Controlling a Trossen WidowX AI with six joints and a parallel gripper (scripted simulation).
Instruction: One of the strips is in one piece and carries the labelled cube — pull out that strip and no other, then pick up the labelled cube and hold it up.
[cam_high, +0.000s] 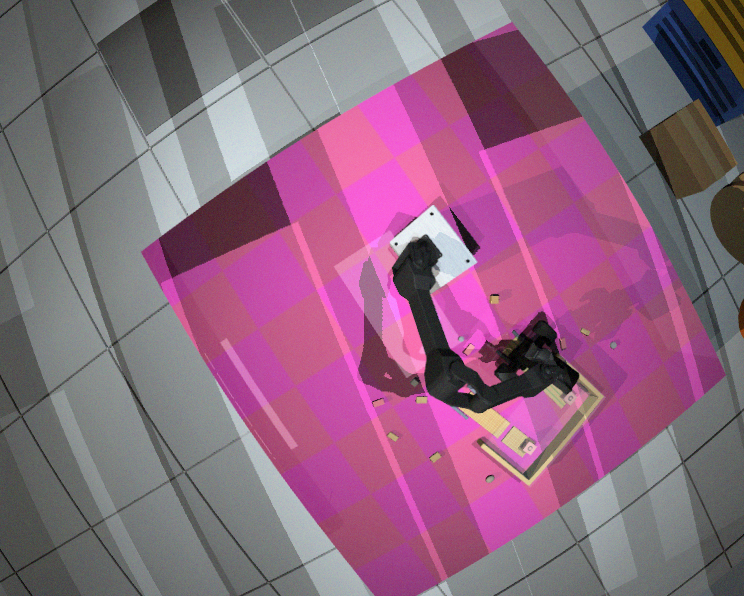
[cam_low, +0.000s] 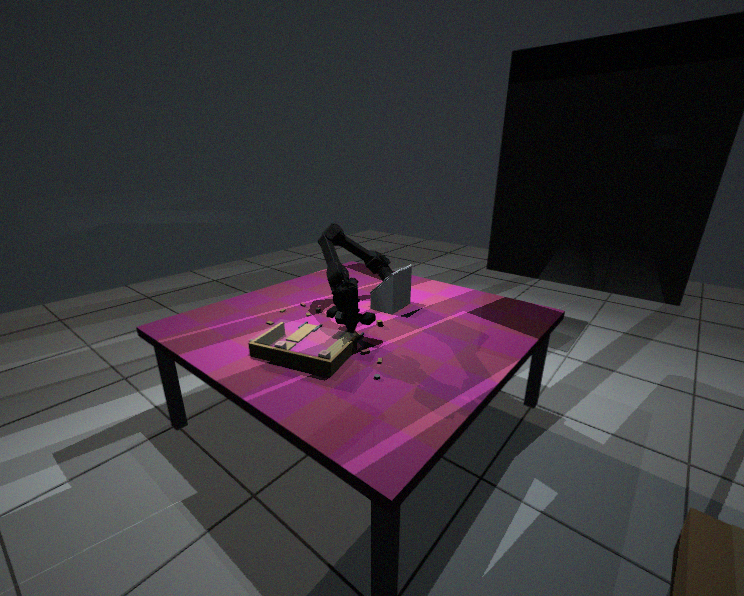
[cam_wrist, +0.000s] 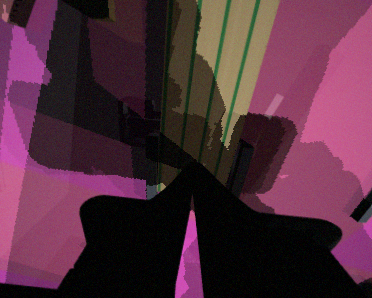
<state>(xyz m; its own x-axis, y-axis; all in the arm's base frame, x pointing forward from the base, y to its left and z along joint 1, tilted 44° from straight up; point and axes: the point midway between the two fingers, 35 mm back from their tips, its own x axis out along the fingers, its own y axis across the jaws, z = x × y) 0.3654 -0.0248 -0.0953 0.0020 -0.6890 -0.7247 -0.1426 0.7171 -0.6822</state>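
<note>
My gripper (cam_low: 351, 329) (cam_wrist: 193, 167) is shut and empty, its tips low over the near end of the green-lined strip (cam_wrist: 240, 50). In the top view the arm hides much of this right strip (cam_high: 557, 394); a pinkish cube (cam_high: 570, 397) (cam_low: 324, 353) with a small mark sits at its far end. The left strip (cam_high: 490, 422) (cam_low: 302, 334) shows a crosswise gap, with a separate short piece (cam_high: 514, 438) beyond it carrying another marked cube (cam_high: 528, 447) (cam_low: 281, 344). The marks are too small to read.
A low wooden frame (cam_high: 563, 442) (cam_low: 291, 365) walls the cube ends of the strips. Dark guide posts (cam_wrist: 240, 167) stand beside the near strip end. Small loose blocks (cam_high: 494, 299) (cam_high: 435, 456) (cam_low: 380, 360) and a grey pebble-like piece (cam_high: 489, 478) lie around the frame.
</note>
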